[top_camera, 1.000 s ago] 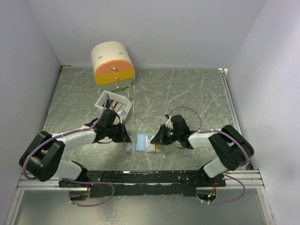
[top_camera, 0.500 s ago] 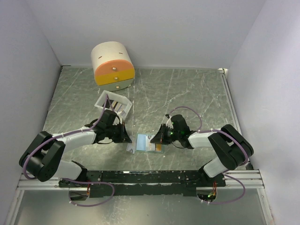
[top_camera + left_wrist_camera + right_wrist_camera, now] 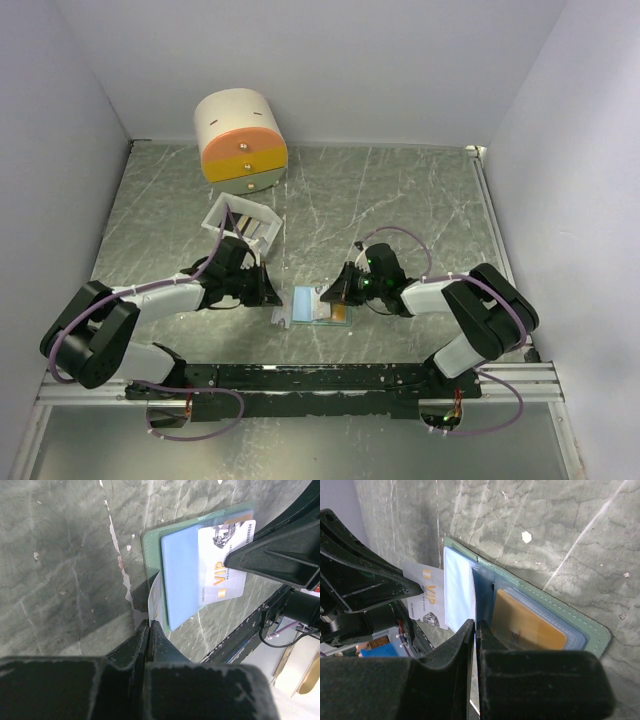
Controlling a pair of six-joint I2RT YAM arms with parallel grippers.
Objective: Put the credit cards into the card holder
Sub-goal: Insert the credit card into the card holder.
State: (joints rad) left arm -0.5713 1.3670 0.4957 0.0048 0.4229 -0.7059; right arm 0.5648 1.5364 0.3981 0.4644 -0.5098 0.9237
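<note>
You have one marbled green counter (image 3: 400, 200) inside white walls (image 3: 330, 60). Near its near edge lie one open grey-green folding card holder (image 3: 151, 550), two white VIP plastic cards (image 3: 222, 555) and one orange-gold plastic card (image 3: 530, 625). Your left fingers (image 3: 130, 650) and right fingers (image 3: 452, 652) each pinch one of the VIP cards.

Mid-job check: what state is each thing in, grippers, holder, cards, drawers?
card holder: open, lying flat.
orange card: in a pocket.
VIP cards: one held in each gripper.
left gripper: shut on white VIP card.
right gripper: shut on white VIP card.
drawer unit: all three drawers shut.
</note>
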